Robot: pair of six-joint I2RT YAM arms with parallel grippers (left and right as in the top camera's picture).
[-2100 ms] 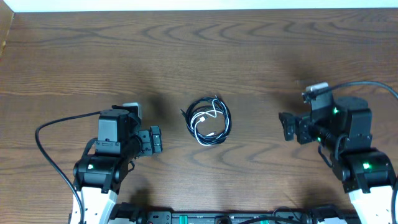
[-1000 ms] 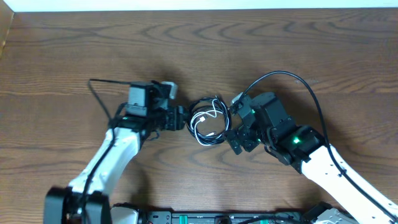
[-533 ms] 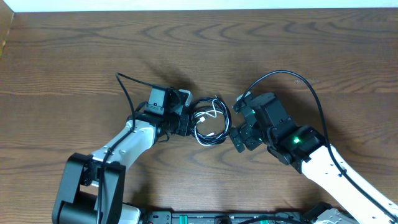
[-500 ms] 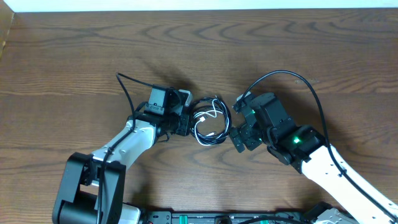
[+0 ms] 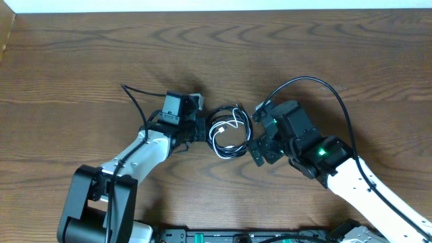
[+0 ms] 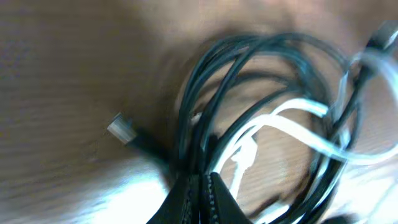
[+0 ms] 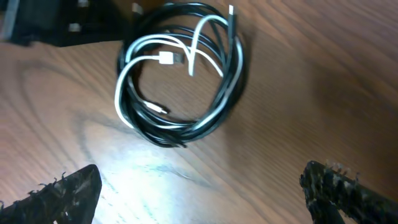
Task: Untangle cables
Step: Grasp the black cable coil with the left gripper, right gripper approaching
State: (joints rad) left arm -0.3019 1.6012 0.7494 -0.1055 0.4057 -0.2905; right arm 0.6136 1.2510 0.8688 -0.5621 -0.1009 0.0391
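Both arms have swung in from the sides of the bench (image 5: 304,54) to flank the cables (image 5: 228,131). The right claw (image 5: 258,138) hangs just beside the coil at its 3 o'clock, fingers spread wide apart. The coil, black loops threaded by a white strand, lies flat. At its 9 o'clock the left claw (image 5: 200,130) meets the rim, tips together; blur hides whether a strand is pinched.

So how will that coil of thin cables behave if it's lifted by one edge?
Probably floppy: the coil is thin strands in loose, uneven loops, so it would likely sag rather than hold its ring. Probably light, being so thin. The white cable threads through the black loops, so it may drag along.
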